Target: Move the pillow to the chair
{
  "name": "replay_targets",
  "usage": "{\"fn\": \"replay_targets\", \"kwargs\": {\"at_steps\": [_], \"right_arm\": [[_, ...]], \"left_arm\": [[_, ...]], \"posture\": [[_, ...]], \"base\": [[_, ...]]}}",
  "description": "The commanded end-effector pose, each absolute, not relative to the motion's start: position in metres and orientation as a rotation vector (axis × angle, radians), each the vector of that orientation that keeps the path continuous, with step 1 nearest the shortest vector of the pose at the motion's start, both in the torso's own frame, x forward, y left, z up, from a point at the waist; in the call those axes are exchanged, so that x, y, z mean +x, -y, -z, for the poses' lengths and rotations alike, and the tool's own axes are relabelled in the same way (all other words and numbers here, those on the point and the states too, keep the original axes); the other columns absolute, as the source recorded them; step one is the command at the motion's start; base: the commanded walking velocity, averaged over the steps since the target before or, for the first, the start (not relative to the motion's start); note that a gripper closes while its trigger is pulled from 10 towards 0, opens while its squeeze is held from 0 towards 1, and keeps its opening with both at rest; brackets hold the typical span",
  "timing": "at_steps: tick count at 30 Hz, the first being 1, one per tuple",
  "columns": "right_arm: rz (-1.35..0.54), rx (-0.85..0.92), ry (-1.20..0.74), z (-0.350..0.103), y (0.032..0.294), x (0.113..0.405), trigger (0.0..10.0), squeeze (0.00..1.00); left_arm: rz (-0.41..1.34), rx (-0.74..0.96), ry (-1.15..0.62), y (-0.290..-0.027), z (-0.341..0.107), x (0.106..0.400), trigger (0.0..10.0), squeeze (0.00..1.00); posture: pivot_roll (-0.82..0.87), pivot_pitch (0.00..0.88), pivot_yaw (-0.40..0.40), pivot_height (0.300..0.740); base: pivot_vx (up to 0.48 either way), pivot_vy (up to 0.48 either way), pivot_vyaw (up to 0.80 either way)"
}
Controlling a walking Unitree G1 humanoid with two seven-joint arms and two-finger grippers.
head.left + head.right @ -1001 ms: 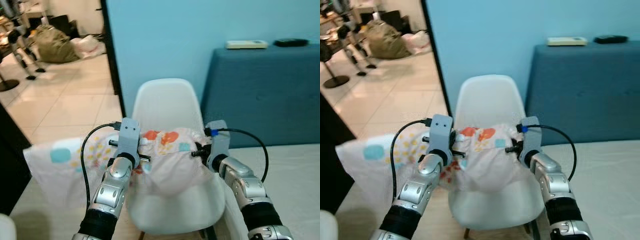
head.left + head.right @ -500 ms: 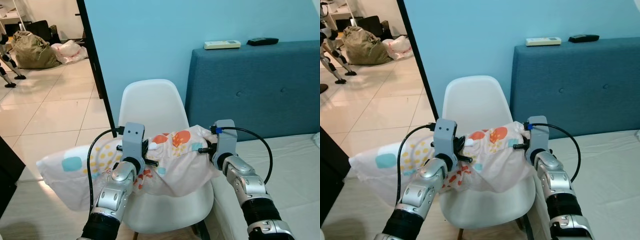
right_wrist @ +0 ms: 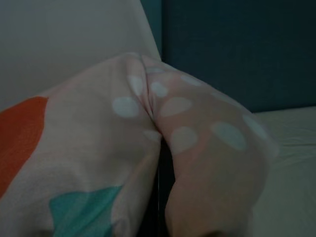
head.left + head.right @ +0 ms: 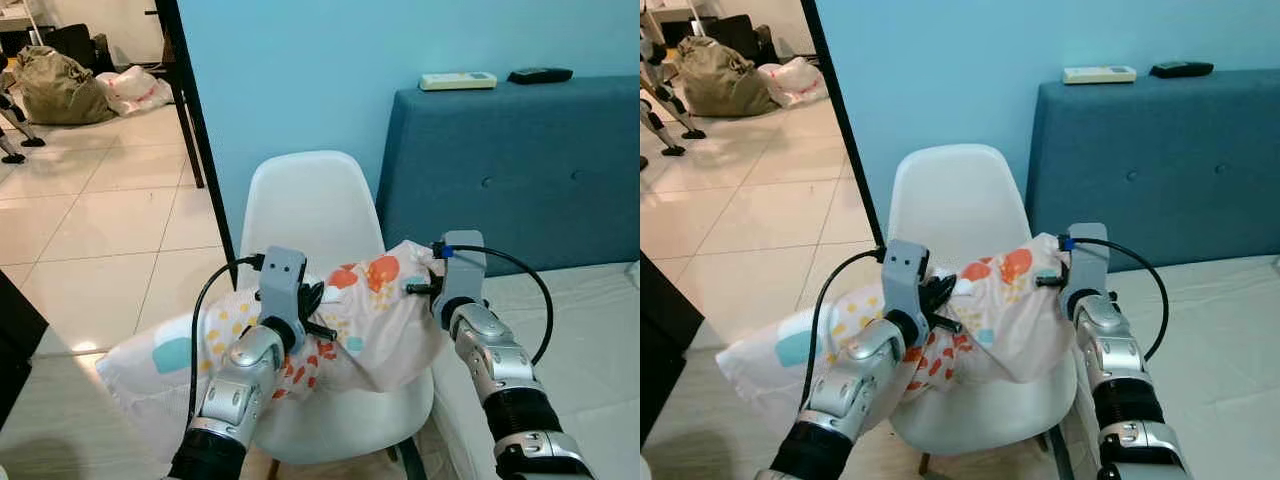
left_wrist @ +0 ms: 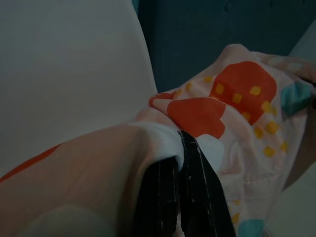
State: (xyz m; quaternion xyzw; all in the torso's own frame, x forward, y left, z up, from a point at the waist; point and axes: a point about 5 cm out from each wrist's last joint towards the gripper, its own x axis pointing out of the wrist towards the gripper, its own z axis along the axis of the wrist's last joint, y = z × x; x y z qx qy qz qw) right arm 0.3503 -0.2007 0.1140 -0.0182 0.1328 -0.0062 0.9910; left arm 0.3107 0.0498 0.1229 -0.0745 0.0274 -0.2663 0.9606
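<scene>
Pillow (image 4: pixel 370 320) hangs over the white chair (image 4: pixel 318 215). Left gripper (image 5: pixel 178 153) and right gripper (image 3: pixel 160 148) each pinch its cloth tight.

Both arms are brushed silver, built of rounded, jointed segments, with a black ribbed cuff further back along each forearm. A boxy grey-blue wrist housing sits just behind the left gripper (image 4: pixel 312 300), with a round silver joint behind it again and small black screw heads on its side. The right gripper (image 4: pixel 428 287) has a like housing, marked by a small blue connector. A black cable loops from each housing back along its forearm. The fingers (image 5: pixel 195 182) are long, flat and black.
</scene>
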Motion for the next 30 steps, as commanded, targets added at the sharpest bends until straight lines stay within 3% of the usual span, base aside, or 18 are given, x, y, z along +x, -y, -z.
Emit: {"fn": "replay_targets", "kwargs": {"at_steps": [1,16,30], "right_arm": [[-0.001,-0.030,-0.252,-0.115,0.193,0.352,10.0,0.00],[0.167,-0.074,-0.263,-0.110,0.218,0.344,10.0,0.00],[0.153,-0.035,-0.240,-0.111,0.214,0.343,10.0,0.00]], "left_arm": [[0.629,-0.140,0.050,-0.034,-0.143,0.310,10.0,0.00],[0.701,-0.127,0.122,-0.029,-0.153,0.308,10.0,0.00],[0.702,-0.074,0.169,-0.028,-0.163,0.313,10.0,0.00]], "posture": [[-0.07,0.093,0.029,0.701],[-0.08,0.112,0.036,0.621],[-0.08,0.113,0.038,0.621]], "base": [[0.000,0.000,0.00],[0.000,0.000,0.00],[0.000,0.000,0.00]]}}
